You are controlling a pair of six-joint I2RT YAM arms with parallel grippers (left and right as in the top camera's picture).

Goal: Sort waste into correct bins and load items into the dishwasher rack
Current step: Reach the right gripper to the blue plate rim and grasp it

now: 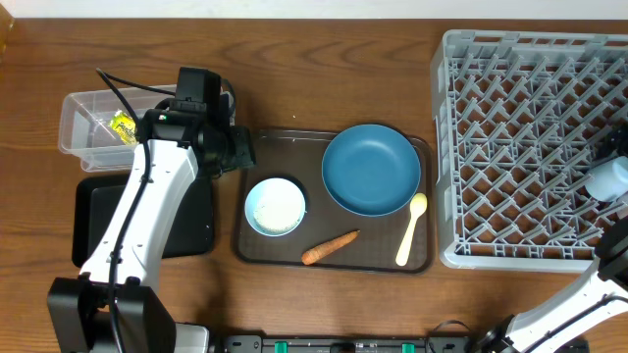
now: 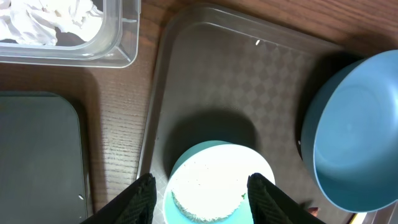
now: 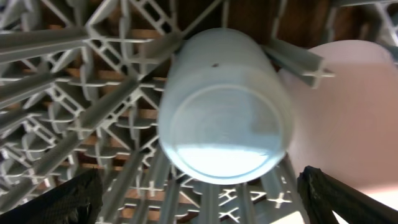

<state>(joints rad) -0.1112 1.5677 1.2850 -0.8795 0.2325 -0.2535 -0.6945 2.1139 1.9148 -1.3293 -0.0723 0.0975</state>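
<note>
Right gripper [image 3: 200,186]: jaws spread wide, and a white cup [image 3: 224,118] sits base-up on the dishwasher rack [image 3: 56,93] between them, clear of both. Left gripper [image 2: 202,186]: jaws part-open, with the rice-filled pale-blue bowl [image 2: 214,196] below them on the brown tray [image 2: 249,81].

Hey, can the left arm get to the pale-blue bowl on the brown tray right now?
Probably yes. The left gripper hovers open close to the bowl, and nothing covers the bowl or lies between them. The blue plate sits beside it on the tray, with a small gap, so a careful approach looks free.
</note>
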